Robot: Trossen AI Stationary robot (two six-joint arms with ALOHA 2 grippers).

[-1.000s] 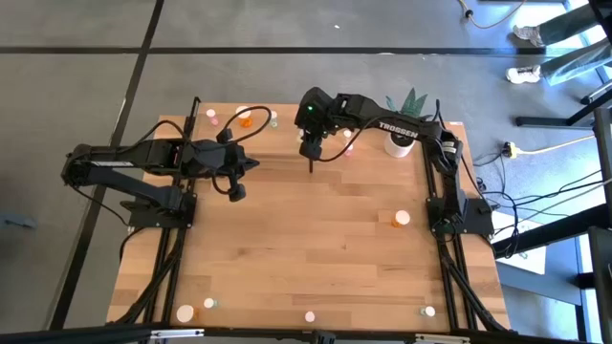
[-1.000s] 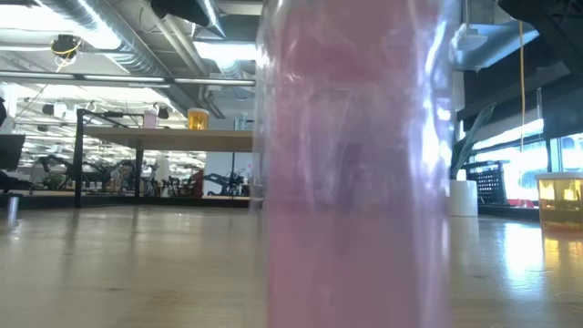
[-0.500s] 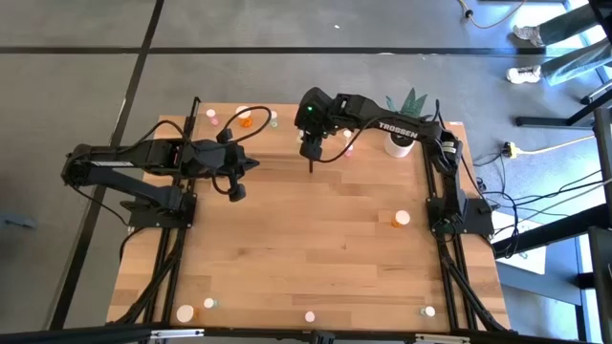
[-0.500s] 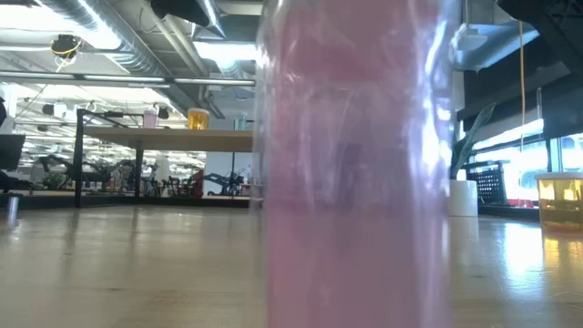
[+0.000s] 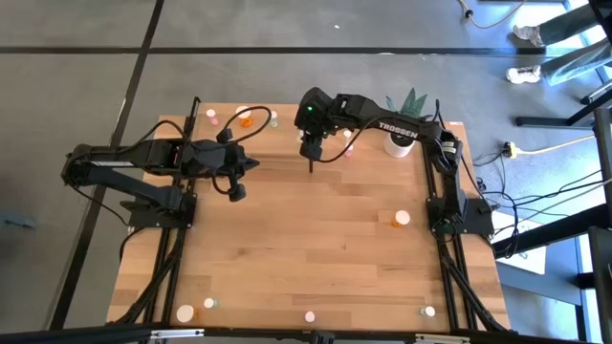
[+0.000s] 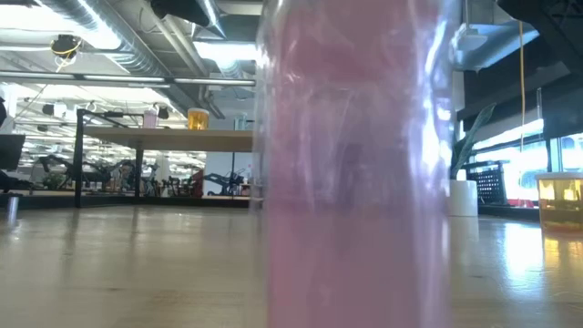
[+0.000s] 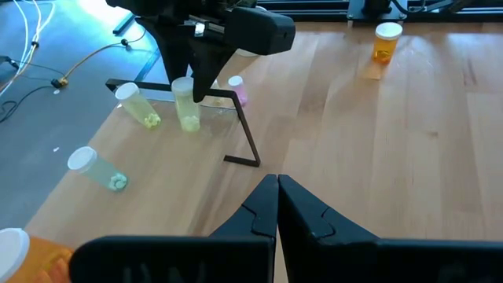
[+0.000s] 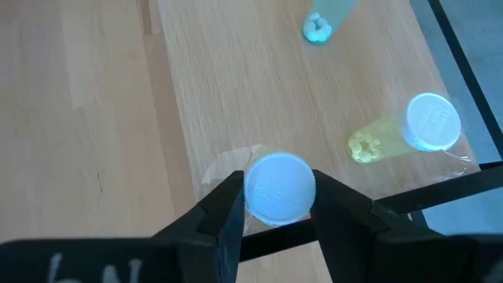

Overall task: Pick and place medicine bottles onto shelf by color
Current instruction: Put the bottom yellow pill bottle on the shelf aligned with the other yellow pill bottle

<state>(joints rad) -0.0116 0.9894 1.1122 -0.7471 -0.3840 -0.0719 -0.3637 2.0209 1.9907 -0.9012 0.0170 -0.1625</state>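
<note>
Right jaws [image 8: 277,206] grasp white cap of yellowish bottle [image 7: 185,102], upright, hanging over shelf [image 8: 204,86] at bench far edge. Left jaws [image 7: 277,206] clenched, empty, mid-bench. Beyond: second yellowish bottle [image 8: 409,132] standing on shelf near black rail. Risk: early release topples bottle; descent could knock neighbour off edge.

My overhead camera looked down at a slant on the whole surface [image 5: 316,258]. My low camera sat at surface height, about a third filled by a pink bottle [image 6: 355,164] right against it. My left wrist camera faced the shelf [image 7: 236,126]; my right wrist camera peered closely down onto that shelf too.
</note>
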